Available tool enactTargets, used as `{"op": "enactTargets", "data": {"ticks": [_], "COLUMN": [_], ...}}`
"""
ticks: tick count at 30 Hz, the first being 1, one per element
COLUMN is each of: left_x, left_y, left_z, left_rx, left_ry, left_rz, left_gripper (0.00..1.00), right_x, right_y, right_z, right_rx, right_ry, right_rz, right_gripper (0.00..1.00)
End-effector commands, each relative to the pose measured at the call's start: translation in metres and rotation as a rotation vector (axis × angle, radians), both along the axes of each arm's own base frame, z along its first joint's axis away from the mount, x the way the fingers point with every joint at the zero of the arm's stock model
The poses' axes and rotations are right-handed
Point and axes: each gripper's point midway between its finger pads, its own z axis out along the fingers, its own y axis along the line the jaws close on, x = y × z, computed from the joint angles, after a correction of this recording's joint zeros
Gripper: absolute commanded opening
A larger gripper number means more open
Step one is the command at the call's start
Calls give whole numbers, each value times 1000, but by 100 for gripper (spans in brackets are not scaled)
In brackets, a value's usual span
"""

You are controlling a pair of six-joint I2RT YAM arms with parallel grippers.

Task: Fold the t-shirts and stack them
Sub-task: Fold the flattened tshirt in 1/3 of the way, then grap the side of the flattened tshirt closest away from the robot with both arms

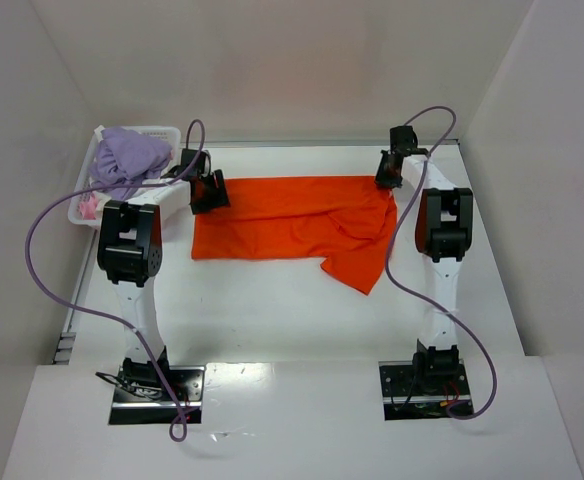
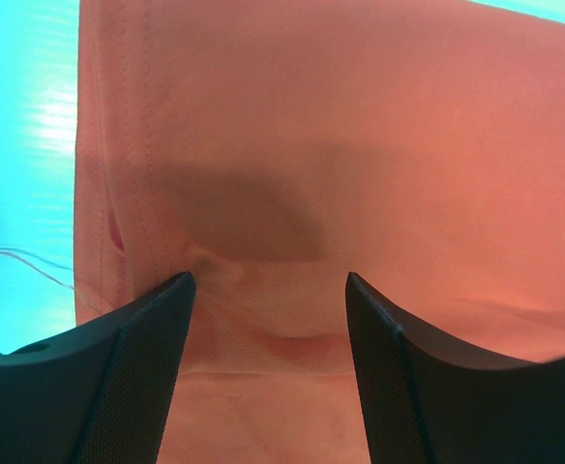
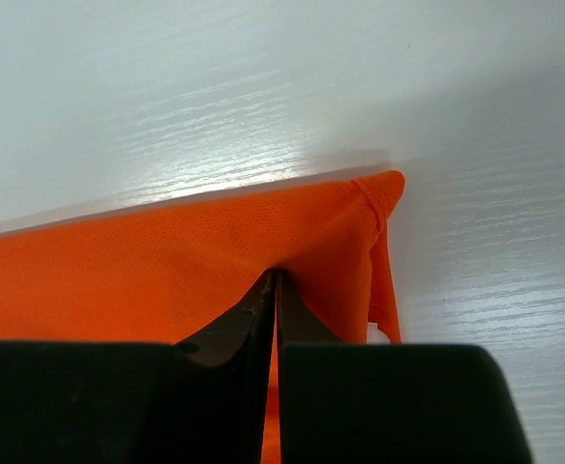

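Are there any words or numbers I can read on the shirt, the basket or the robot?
No words, numbers or signs can be read anywhere.
The orange t-shirt is plain, no print or label showing.
The white basket and the purple cloth in it carry no writing.
The arm bases: any marks are too small to read.

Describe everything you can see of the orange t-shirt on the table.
The orange t-shirt is plain, thin cloth with a fine mesh weave and stitched hems. It lies spread across the white table as a wide band, mostly flat, with a creased flap trailing from its near right side. The right arm's fingers are shut on its far right corner; the left arm's fingers stand open over its left edge.
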Motion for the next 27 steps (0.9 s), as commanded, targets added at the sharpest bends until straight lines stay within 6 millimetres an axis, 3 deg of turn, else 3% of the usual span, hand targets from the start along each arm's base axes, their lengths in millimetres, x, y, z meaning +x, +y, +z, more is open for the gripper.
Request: {"op": "enactTargets", "data": {"ticks": [1,4,5,6,8,9,10,11,12,13,14,15,16,17,18,19,20,22,24,27], "left_x": [5,7,6,5,0,-1,-6,-12,-17,-22,-28,-36,-47,-54,-63,-78,-87,-104,-125,-136], "left_y": [-4,-4,-2,-2,-1,-1,-3,-4,-3,-3,-4,-5,-6,-6,-7,-6,-6,-5,-3,-1], "left_z": [13,38,43,61,76,102,109,114,138,146,153,169,166,167,178,160,155,157,143,141], "left_rx": [-14,-6,0,4,10,6,1,-6,-1,-1,-11,-13,-21,-21,-37,-36,-42,-53,-72,-101], "left_ry": [-19,-72,-80,-111,-138,-191,-203,-211,-263,-272,-280,-307,-281,-275,-297,-255,-242,-247,-212,-228], "left_rz": [-41,-56,-50,-57,-65,-64,-87,-93,-100,-100,-110,-126,-135,-135,-137,-137,-130,-119,-80,-32], "left_gripper": [72,73,75,75,77,78,80,81,81,84,88,89,91,94,96,96,96,97,97,99], "right_x": [0,-5,-13,-17,-33,-39,-47,-60,-71,-78,-95,-108,-118,-135,-146,-160,-178,-202,-227,-258], "right_y": [-5,-4,-4,-4,-6,-6,-7,-7,-3,-1,-1,-1,-2,-2,-1,-1,0,-1,-2,8], "right_z": [37,65,90,103,143,154,164,159,186,192,177,192,192,173,171,184,164,167,139,111], "right_rx": [-38,-30,-30,-29,-37,-36,-36,-36,-17,-8,-9,2,4,17,39,53,62,89,104,201], "right_ry": [-61,-116,-156,-182,-260,-284,-299,-279,-335,-345,-294,-317,-309,-265,-258,-292,-248,-258,-191,-114], "right_rz": [9,14,13,13,3,3,2,3,20,29,29,18,1,-13,-37,-48,-62,-104,-148,-215], "right_gripper": [7,13,17,21,38,46,54,70,78,84,91,96,100,100,100,100,100,100,100,100]}}
